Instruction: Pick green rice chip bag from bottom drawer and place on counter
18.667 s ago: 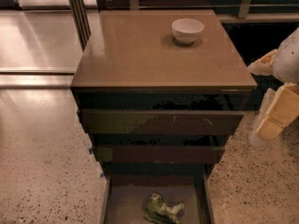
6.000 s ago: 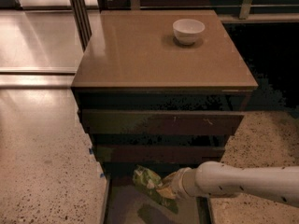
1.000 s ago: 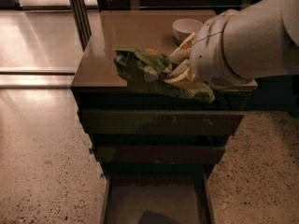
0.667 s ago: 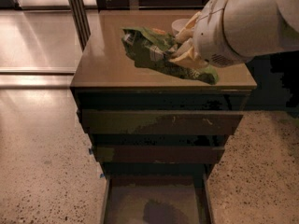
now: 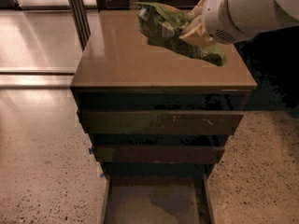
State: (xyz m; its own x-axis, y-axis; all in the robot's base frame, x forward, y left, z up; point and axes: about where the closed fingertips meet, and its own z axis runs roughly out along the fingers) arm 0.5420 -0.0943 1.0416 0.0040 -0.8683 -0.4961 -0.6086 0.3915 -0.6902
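Gripper (image 5: 195, 28) is over the rear right part of the counter (image 5: 117, 62), fingers pinching the green rice chip bag (image 5: 163, 29). The bag hangs well above the counter w/ its left end raised. Below the counter front, the bottom drawer (image 5: 154, 204) stands open.

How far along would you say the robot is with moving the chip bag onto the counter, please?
Done: the green rice chip bag is out of the bottom drawer, whose floor lies bare. In hand: the gripper holds the bag over the counter, apparently not yet set down. Left: lower it, release and withdraw.
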